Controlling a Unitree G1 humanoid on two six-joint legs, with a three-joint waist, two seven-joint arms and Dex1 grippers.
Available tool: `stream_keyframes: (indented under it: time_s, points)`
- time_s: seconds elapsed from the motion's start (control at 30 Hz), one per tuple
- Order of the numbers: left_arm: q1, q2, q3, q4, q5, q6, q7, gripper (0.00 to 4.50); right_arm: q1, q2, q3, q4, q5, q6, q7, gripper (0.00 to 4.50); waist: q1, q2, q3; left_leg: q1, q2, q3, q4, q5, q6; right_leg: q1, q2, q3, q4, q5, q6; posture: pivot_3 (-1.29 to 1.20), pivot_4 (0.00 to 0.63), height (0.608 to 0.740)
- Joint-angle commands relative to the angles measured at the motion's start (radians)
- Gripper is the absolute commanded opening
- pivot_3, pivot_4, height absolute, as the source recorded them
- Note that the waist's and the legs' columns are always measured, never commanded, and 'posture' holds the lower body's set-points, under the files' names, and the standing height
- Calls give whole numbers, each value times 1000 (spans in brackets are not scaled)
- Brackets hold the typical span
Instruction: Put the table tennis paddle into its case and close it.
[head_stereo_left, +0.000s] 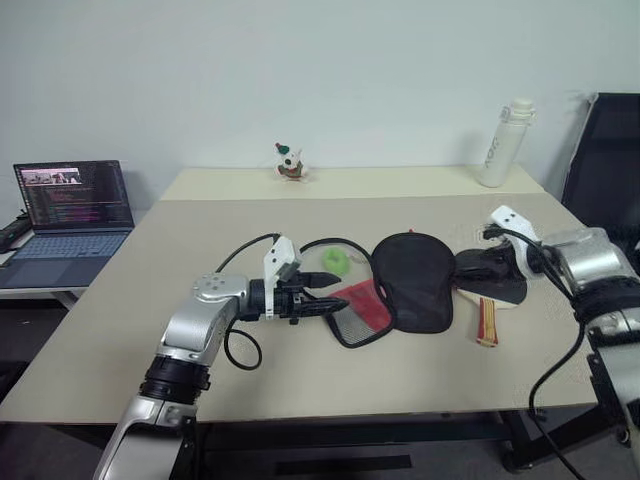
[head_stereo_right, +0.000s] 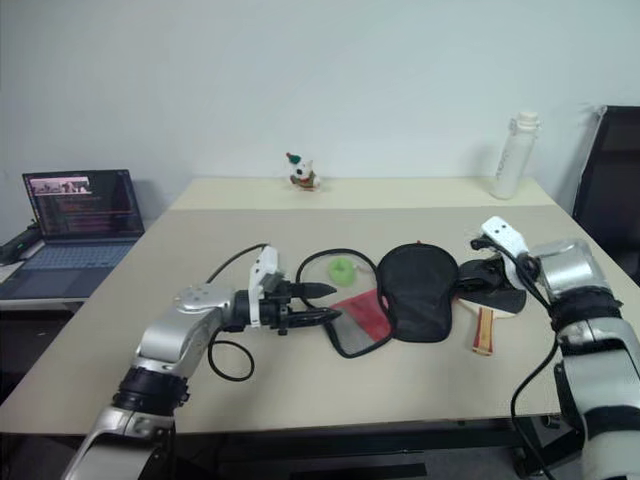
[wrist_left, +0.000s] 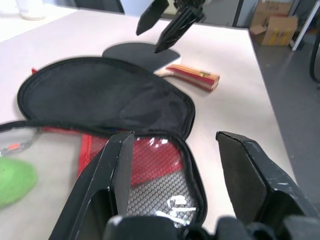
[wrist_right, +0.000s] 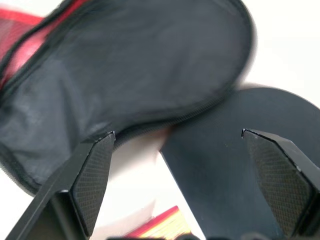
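Observation:
The case (head_stereo_left: 413, 280) lies unzipped in the middle of the table. Its black flap is spread flat, and the red and black mesh panel (head_stereo_left: 362, 312) is on the side toward my left arm. My left gripper (head_stereo_left: 332, 297) points sideways at the mesh panel (wrist_left: 160, 175), its jaws apart on either side of the panel's zip rim. The table tennis paddle (head_stereo_left: 503, 291) lies flat just right of the case, black face up, with its wooden handle (head_stereo_left: 487, 323) toward me. My right gripper (wrist_right: 177, 134) hovers open over the paddle's face (wrist_right: 235, 165), holding nothing.
A small green object (head_stereo_left: 335, 261) lies by the case. A white bottle (head_stereo_left: 505, 143) and a small figurine (head_stereo_left: 290, 162) stand at the table's far edge. A laptop (head_stereo_left: 72, 205) is on the left and a black chair (head_stereo_left: 606, 165) on the right.

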Motion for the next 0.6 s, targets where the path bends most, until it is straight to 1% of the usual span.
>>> stream_keyframes:
  time_s: [0.03,0.1,0.17,0.3,0.4,0.43,0.6]
  points:
    - [-35,-2,4,-24,-26,-26,-21,2840,179,96,-262,-367,32,277,-288,4453,1,0,0,0,0,0,0,0,0,0,0,0,1,0,0,0,150,740]
    - [-51,-7,-2,-7,-23,-36,-35,2840,277,207,-379,-571,22,419,-437,4453,-1,0,0,0,0,0,1,0,0,-1,0,0,2,0,0,0,150,740]
    - [-72,-13,-10,19,-17,-49,-47,2840,332,306,-436,-714,12,500,-540,4453,-4,0,0,0,0,1,1,0,0,-2,0,2,4,-1,3,0,150,740]
    - [-111,-24,-24,64,-6,-78,-67,2840,365,442,-489,-854,9,573,-688,4453,-6,1,-1,1,0,2,2,1,0,-1,0,3,4,0,4,0,150,740]
    - [-146,-39,-36,101,1,-101,-75,2840,381,540,-495,-894,12,592,-771,4453,-5,1,-1,2,0,1,2,1,0,0,1,2,3,0,4,0,150,740]
    - [-152,-42,-38,110,3,-106,-76,2840,383,556,-497,-895,16,592,-787,4453,-4,1,-1,1,0,1,2,1,0,0,1,2,3,0,4,0,150,740]
    - [-162,-50,-38,124,7,-120,-78,2840,401,568,-456,-811,26,527,-823,4453,-4,1,-1,0,0,2,2,1,0,0,0,3,1,0,4,0,150,740]
